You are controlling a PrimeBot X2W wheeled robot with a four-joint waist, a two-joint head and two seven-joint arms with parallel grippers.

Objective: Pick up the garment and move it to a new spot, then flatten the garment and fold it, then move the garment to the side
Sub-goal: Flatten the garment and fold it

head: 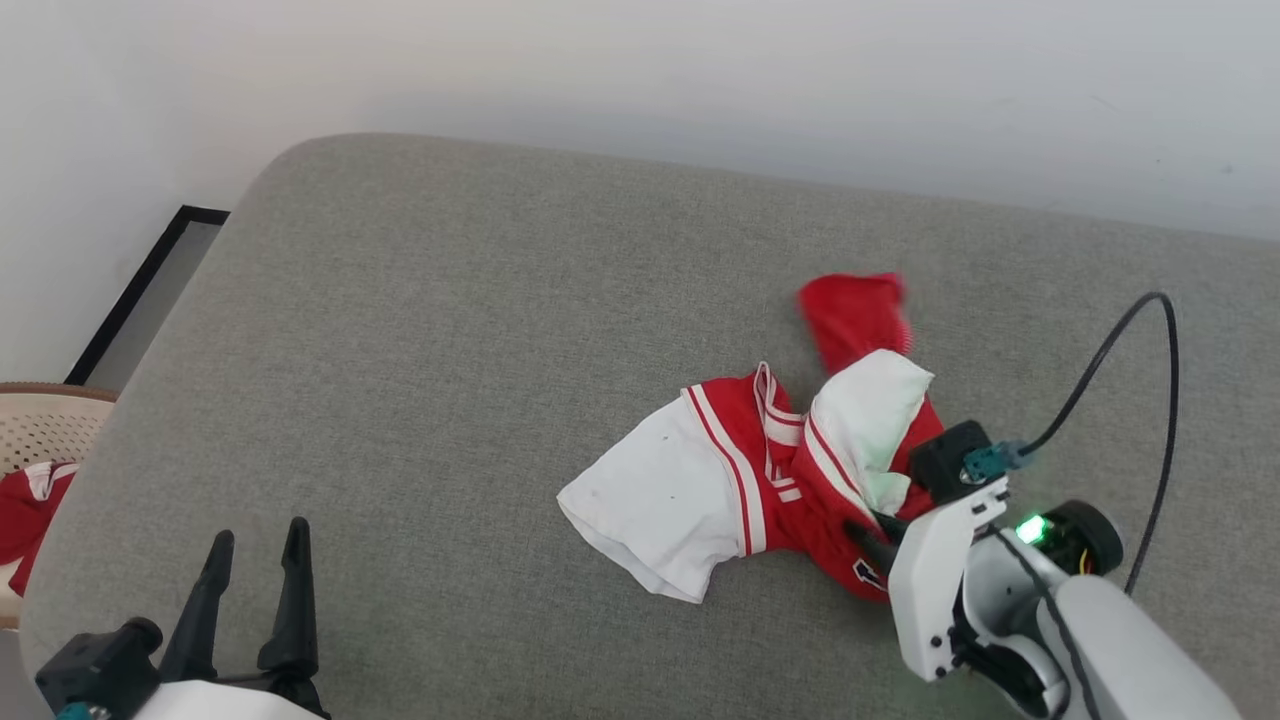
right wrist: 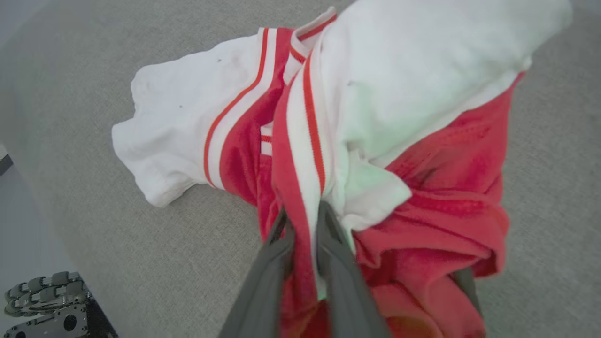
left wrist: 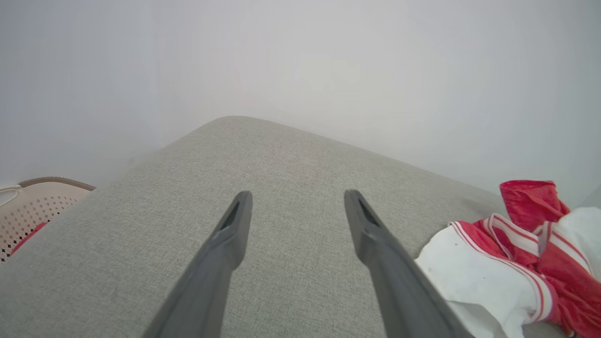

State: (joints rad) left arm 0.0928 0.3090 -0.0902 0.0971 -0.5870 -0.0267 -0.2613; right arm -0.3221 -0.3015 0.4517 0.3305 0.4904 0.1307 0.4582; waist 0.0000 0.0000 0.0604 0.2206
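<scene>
**Item: the garment** (head: pixel 770 465). Red jersey with white sleeves and red-and-white striped trim. It lies crumpled on the grey upholstered surface (head: pixel 450 330), toward 4 o'clock in the head view. One white sleeve is spread flat toward 8 o'clock, and a red end sticks out toward 12.

**Right hand** (right wrist: pixel 304 215). It sits at the garment's 4 o'clock edge. The fingers (right wrist: pixel 263 277) are close together and pinch a fold of striped trim and red cloth.

**Left hand** (head: pixel 260 535). At 7 o'clock in the head view, well apart from the garment. The fingers are spread wide with nothing between them.

**Basket** (head: pixel 45 425). Beige and perforated, off the surface's edge at 8 o'clock. It holds red-and-white cloth (head: pixel 25 510).

**Cable** (head: pixel 1165 400). Black, looping from the right wrist.
</scene>
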